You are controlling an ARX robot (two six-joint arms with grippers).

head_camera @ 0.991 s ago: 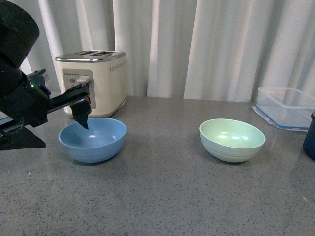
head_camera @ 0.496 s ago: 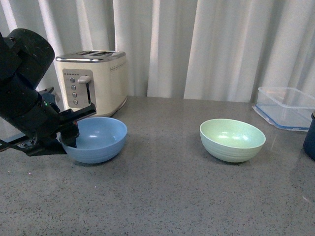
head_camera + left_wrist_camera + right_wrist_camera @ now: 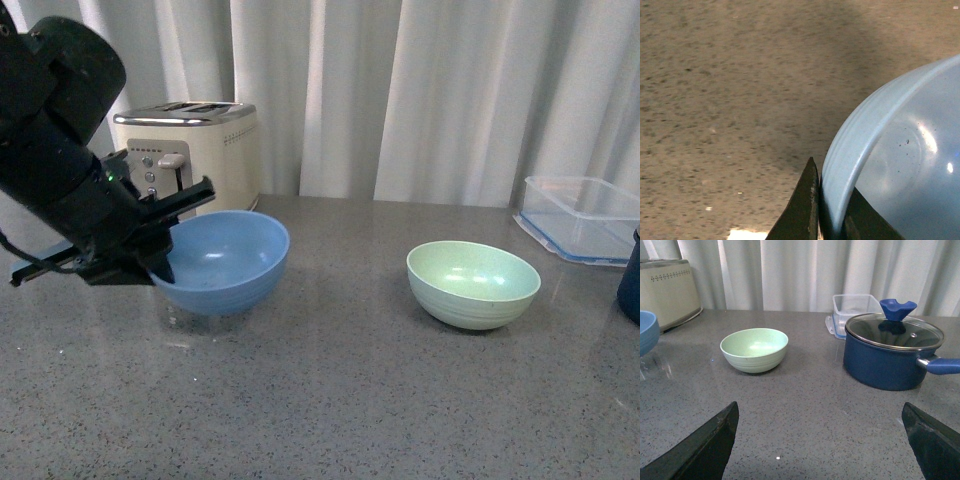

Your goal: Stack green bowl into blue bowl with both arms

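My left end effector (image 3: 163,262) is closed on the rim of the blue bowl (image 3: 232,260), above the table (image 3: 330,400). The right end effector (image 3: 820,407) is wide open, empty. I would carry the bowl level and slowly.

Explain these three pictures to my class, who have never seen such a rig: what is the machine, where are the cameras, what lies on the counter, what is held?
The machine is a robot with two black arms, each ending in a two-fingered gripper. The wide picture comes from a camera on its body; the other two from cameras on its wrists. On the grey counter stand a green bowl, a toaster, a clear container and, in the right wrist view, a lidded blue pot. The left gripper pinches the rim of the blue bowl, which looks tilted and raised. The right gripper is open, holding nothing.
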